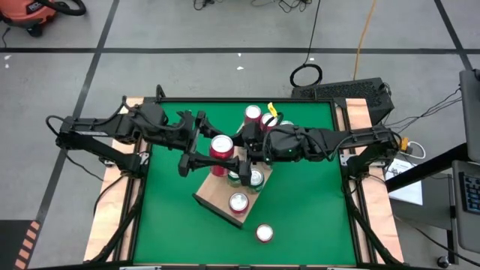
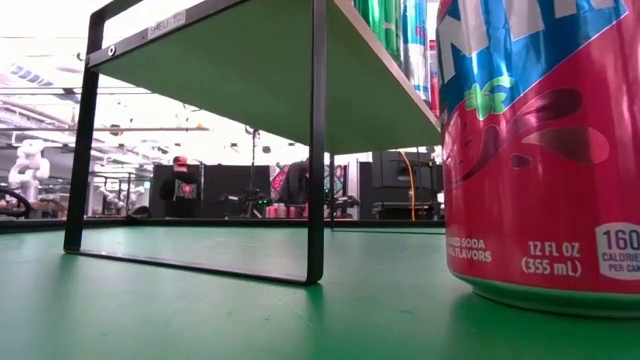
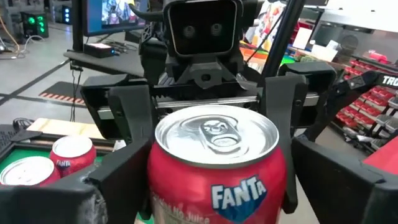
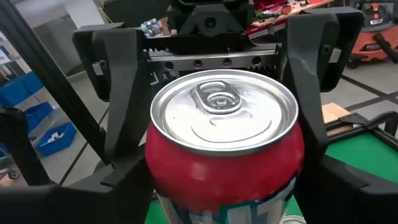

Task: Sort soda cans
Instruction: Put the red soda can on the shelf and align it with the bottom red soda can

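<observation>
The soda cans sit mostly around the light wooden board (image 1: 225,196) on the green worktop (image 1: 315,217), and one red can (image 1: 221,148) hangs between the two arms above the board's upper end. Both wrist views show this can's silver top with dark fingers on either side, so it appears to be mid-handover. The right gripper (image 1: 246,152) has its jaws pressed against the can's sides. The left gripper (image 1: 201,150) also flanks the can with wide jaws, but I cannot tell whether it actually grips it.

Other cans: two green ones (image 1: 245,178) and a red one (image 1: 238,203) stand on the board, two more red cans (image 1: 253,115) stand at the far side of the worktop, and a lone red can (image 1: 264,233) stands near the front edge, close to the low camera.

The step in hand looks like passing the red can from one arm to the other. Next, one gripper must hold firmly before the other frees it, then carry the can to the red group without knocking the standing cans.
</observation>
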Tool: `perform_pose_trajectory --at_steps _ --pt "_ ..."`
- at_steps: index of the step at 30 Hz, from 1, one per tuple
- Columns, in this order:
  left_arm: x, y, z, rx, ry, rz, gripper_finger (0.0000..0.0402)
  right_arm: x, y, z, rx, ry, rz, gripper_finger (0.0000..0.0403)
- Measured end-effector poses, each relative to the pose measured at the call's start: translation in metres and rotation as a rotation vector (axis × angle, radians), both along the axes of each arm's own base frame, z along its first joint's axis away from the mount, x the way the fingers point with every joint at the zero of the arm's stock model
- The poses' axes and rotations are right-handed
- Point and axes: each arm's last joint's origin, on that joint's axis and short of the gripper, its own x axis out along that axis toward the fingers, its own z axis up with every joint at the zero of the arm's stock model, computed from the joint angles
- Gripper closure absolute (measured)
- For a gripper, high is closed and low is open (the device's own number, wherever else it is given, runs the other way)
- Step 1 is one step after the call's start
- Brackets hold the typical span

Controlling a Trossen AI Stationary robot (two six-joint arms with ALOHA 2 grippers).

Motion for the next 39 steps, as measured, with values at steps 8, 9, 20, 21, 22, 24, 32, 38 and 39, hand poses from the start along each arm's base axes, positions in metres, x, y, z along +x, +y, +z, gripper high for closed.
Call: perform_pose_trajectory --at_steps 8,9,20,21,22,24,32,38,39 --pt "0.0015 -0.0002 0.0005 -0.019 -0.007 -0.001 0.0087 -0.0005 0.0002 0.0011 -0.016 -0.005 0.007 0.0103" --pt "0.0008 -0.0002 0.0012 -0.029 -0.010 0.000 0.0088 -0.0005 0.0002 0.0012 -0.016 -0.006 0.007 0.0103" --pt "-0.0003 -0.0002 0.0007 -0.052 0.006 0.000 0.0090 0.0001 0.0001 0.0020 -0.016 -0.018 0.004 0.0102" --pt "-0.0003 -0.0002 0.0006 -0.048 0.005 0.000 0.0093 0.0001 0.0001 0.0020 -0.015 -0.018 0.003 0.0102" --pt "-0.0003 -0.0003 0.0006 -0.047 0.006 -0.001 0.0097 0.0001 0.0001 0.0020 -0.014 -0.018 0.003 0.0102" --pt "-0.0003 -0.0003 0.0004 -0.048 0.007 -0.001 0.0108 0.0001 0.0000 0.0020 -0.010 -0.018 0.001 0.0102" --pt "-0.0009 -0.0004 0.0003 -0.054 0.012 -0.007 0.0125 0.0000 0.0001 0.0008 -0.001 -0.007 0.000 0.0098" --pt "-0.0028 -0.0003 0.0013 -0.062 0.009 -0.012 0.0127 0.0000 0.0006 0.0010 0.034 -0.010 0.000 0.0069" --pt "-0.0029 -0.0003 0.0014 -0.063 0.009 -0.013 0.0127 0.0000 0.0006 0.0010 0.040 -0.010 0.001 0.0063"
